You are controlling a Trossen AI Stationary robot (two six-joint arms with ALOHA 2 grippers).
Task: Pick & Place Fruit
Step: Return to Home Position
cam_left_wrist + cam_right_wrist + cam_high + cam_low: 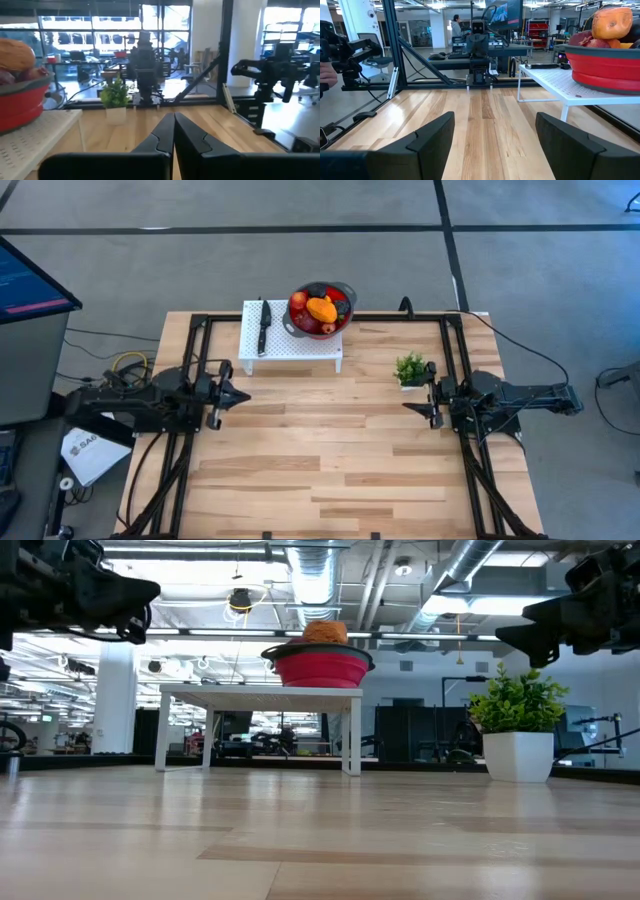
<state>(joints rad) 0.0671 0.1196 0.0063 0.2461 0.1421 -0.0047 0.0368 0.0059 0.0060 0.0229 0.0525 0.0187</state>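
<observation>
The fruit (321, 308) is piled in a red bowl with a grey rim (300, 326) that stands on a small white perforated stand (295, 345) at the table's far side; an orange piece (325, 632) tops the heap, also seen as the orange fruit (612, 22) and fruit (15, 54). My left gripper (243, 396) hovers shut over the table's left part, clear of everything. My right gripper (408, 408) hovers open over the right part, near the plant.
A black-handled knife (264, 326) lies on the white stand left of the bowl. A small green plant in a white pot (410, 370) stands by the right gripper. Bare wooden tabletop (330, 450) stretches between the arms and toward the near edge.
</observation>
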